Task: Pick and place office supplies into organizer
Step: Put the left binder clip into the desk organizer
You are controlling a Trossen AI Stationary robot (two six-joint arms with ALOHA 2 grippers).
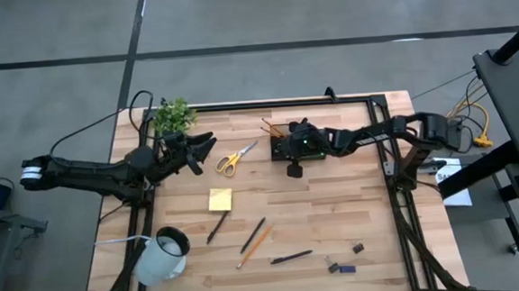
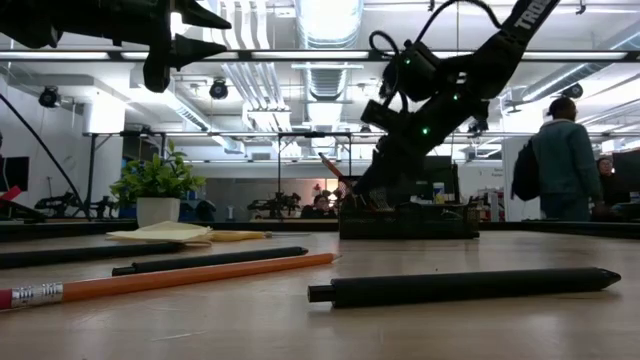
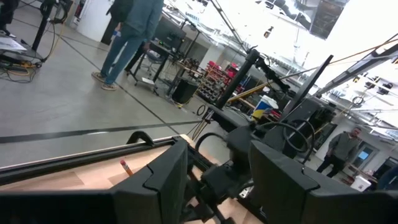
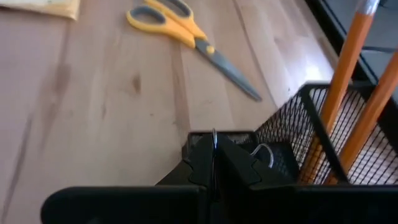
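Hovering over the organizer (image 1: 288, 147) at the far side of the table (image 1: 363, 211), my right claw (image 4: 213, 163) is pinched fully shut, and I cannot tell whether the thin bit of wire showing at its tips is held or merely lying in the tray below. My left claw (image 1: 203, 149) hangs partly open and empty above the far-left part of the table, by the plant (image 1: 173, 116). Two orange pencils (image 4: 354, 81) already stand tilted in the mesh compartment just beside my right fingertips; I judge that a careless lift or swing could catch them and tip them out, or shove the light organizer across the wood. The scissors (image 1: 235, 158) lie flat between the two claws, long axis running diagonally, blades aimed toward the organizer and yellow handles toward my left arm. Nearer the front, the sticky-note pad (image 1: 219, 199), another pencil (image 1: 256, 246), several pens (image 1: 291, 257) and small dark bits (image 1: 341, 268) wait loose, well apart from the organizer.
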